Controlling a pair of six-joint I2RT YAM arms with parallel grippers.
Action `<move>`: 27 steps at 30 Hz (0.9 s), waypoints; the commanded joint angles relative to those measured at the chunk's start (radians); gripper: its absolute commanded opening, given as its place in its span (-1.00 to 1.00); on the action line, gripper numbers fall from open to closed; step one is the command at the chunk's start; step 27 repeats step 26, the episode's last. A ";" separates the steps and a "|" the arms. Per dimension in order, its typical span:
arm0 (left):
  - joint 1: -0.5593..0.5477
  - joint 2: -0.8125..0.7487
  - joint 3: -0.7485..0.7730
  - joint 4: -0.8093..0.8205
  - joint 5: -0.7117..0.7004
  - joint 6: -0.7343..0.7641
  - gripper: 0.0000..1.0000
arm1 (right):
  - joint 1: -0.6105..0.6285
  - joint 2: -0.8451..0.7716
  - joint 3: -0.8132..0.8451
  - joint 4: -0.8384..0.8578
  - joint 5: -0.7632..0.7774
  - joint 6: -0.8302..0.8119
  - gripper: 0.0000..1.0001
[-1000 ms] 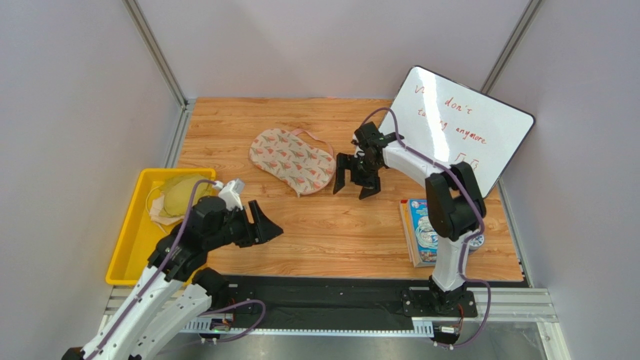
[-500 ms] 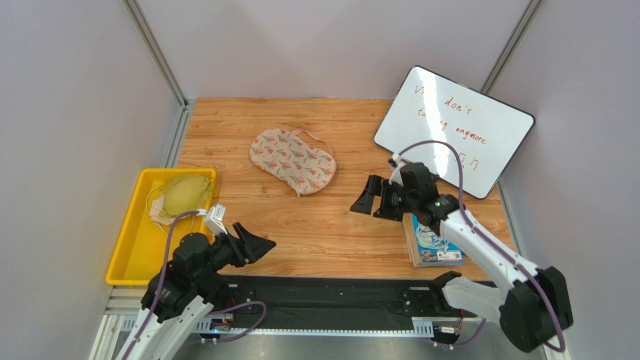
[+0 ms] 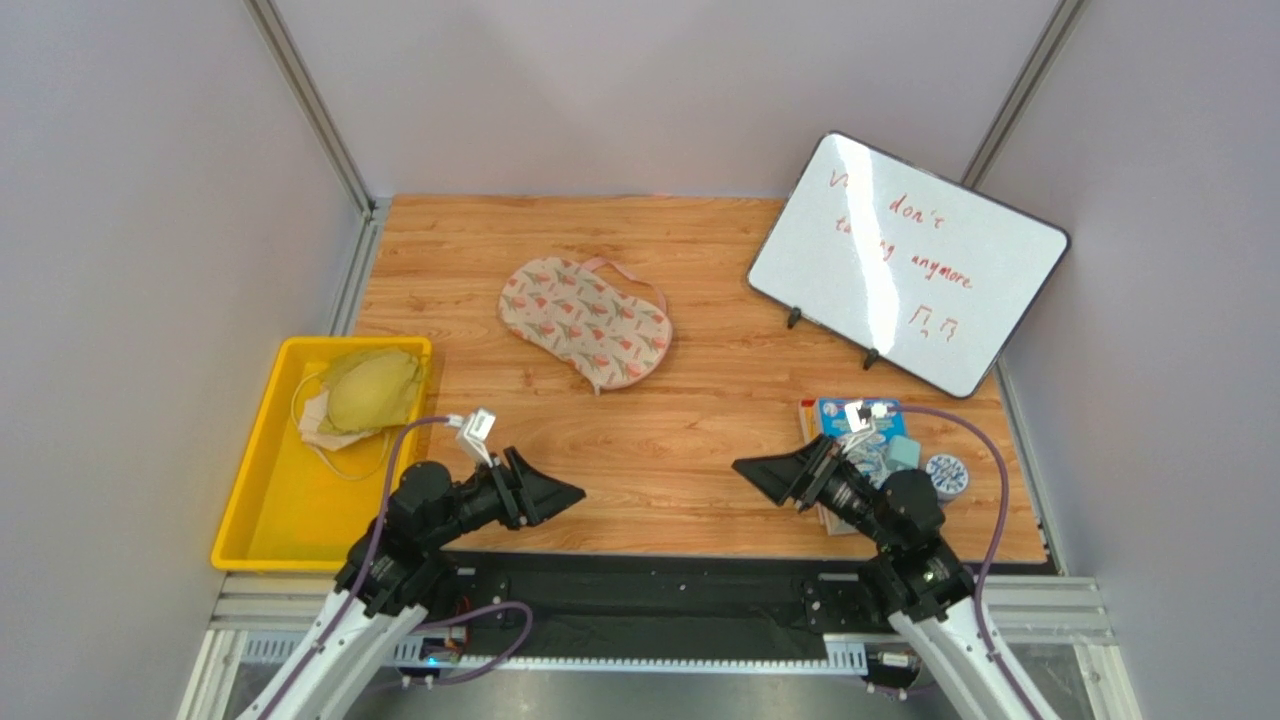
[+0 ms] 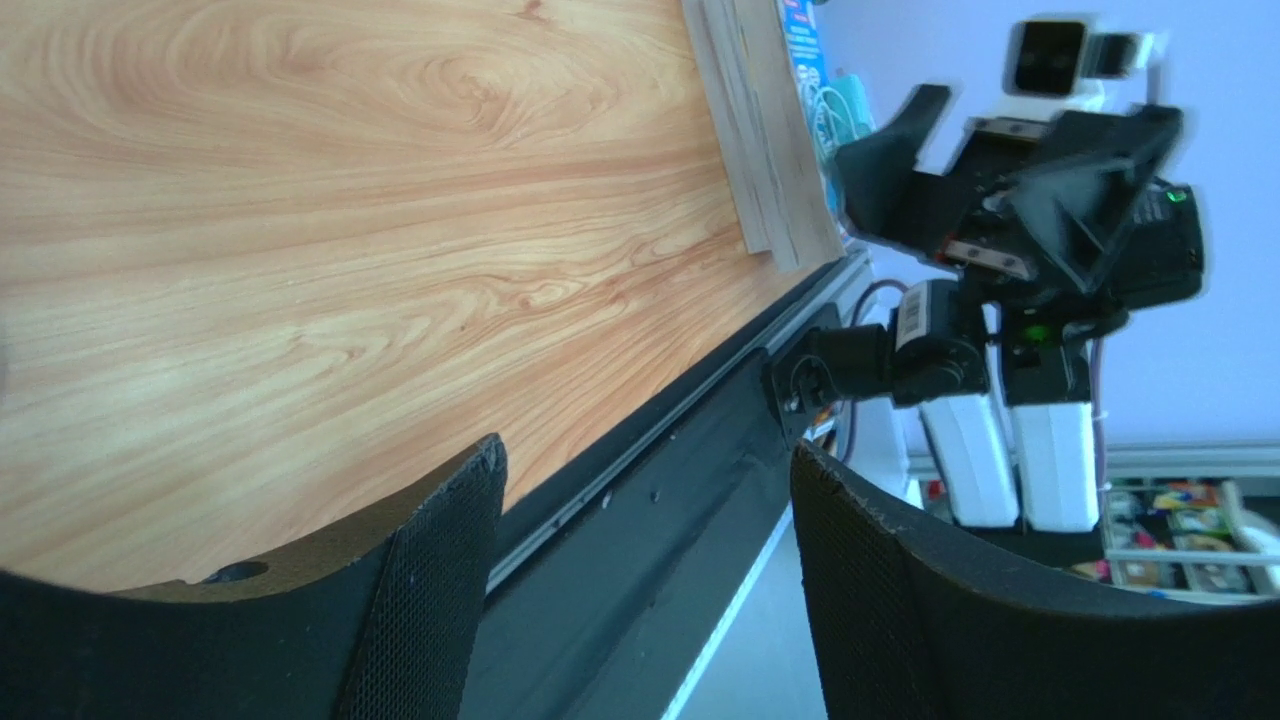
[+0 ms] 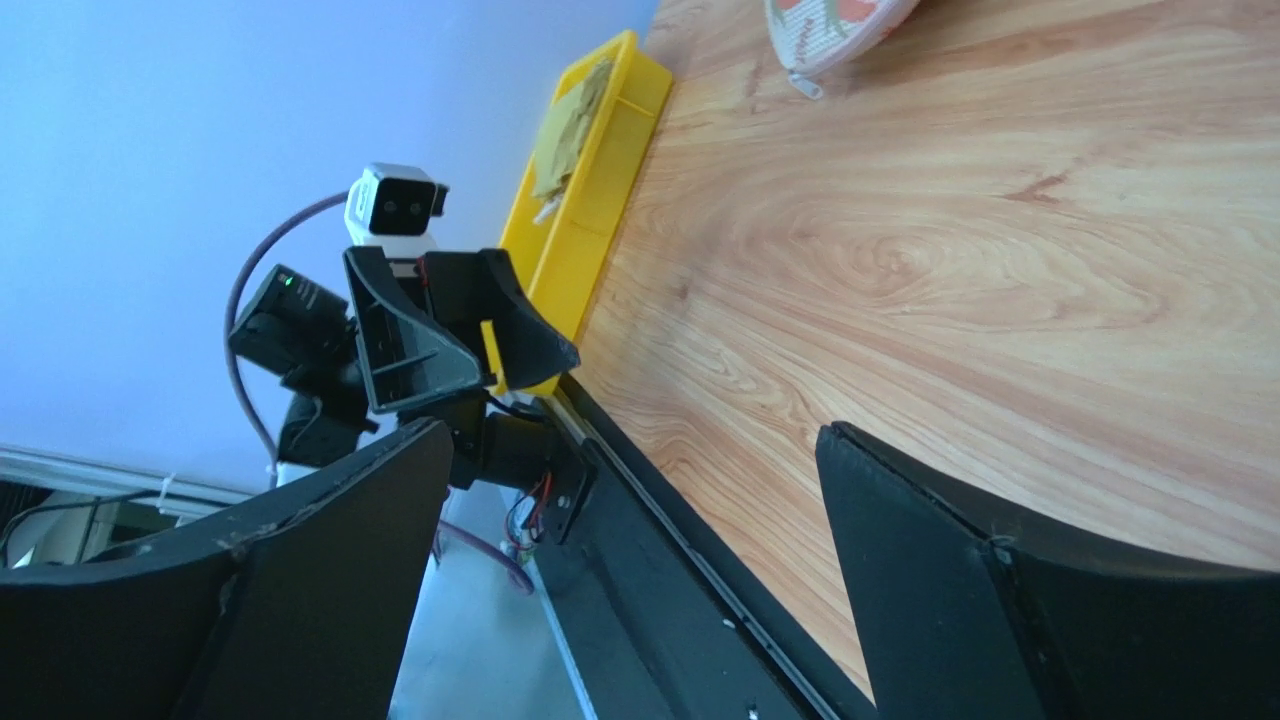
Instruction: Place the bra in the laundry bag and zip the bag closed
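2 grippers [image 3: 550, 483] [image 3: 768, 474] far from laundry bag [image 3: 586, 320]

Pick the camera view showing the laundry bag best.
Top external: the whole laundry bag shows, unobstructed, printed side up. The right wrist view catches only an edge of it at the top; the left wrist view misses it entirely.

The left gripper [image 3: 553, 488] and right gripper [image 3: 763, 473] carry broad black wedge fingers [image 4: 428, 600] with fine mesh-textured inner faces. The joints are black, the lower links [image 4: 1052, 450] white. A purple cable [image 3: 996, 480] loops along each arm. A small white camera [image 3: 478, 434] tops each wrist, and a green light [image 4: 1168, 192] glows on the right one.
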 commanded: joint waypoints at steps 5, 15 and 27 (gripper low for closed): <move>-0.007 -0.135 -0.186 0.344 0.036 -0.060 0.52 | 0.036 -0.058 -0.113 -0.147 0.097 -0.029 1.00; -0.008 -0.135 -0.183 0.090 0.043 0.081 0.52 | 0.043 -0.091 -0.115 -0.278 0.180 -0.092 1.00; -0.011 -0.135 -0.183 0.044 -0.012 0.116 0.53 | 0.068 -0.091 -0.115 -0.263 0.202 -0.109 1.00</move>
